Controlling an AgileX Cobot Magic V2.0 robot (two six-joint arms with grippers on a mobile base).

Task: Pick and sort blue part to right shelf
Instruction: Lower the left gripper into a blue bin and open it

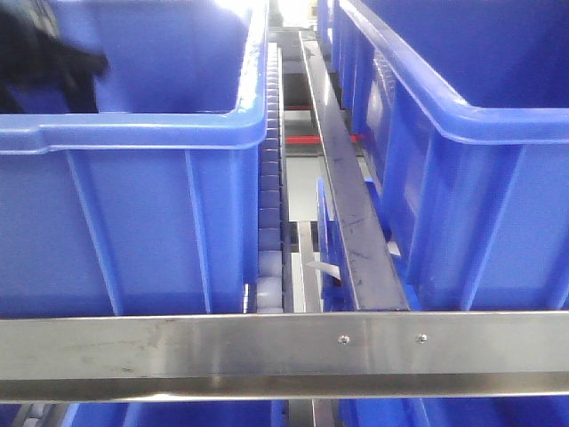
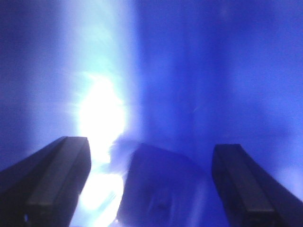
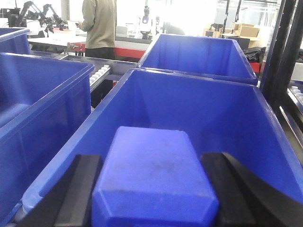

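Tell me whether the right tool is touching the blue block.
Touching. Right wrist view shows the right tool clamped on the blue block, no gap either side.

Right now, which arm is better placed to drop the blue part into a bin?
The right arm. The right gripper is shut on the blue part, just over the near rim of a blue bin. The left gripper is open and holds nothing.

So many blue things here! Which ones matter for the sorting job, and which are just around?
Job: rounded blue plastic block, right gripper clamping it, deep blue plastic bin just ahead.
Just around: person in olive shirt, cardboard boxes, long steel rail between bins.
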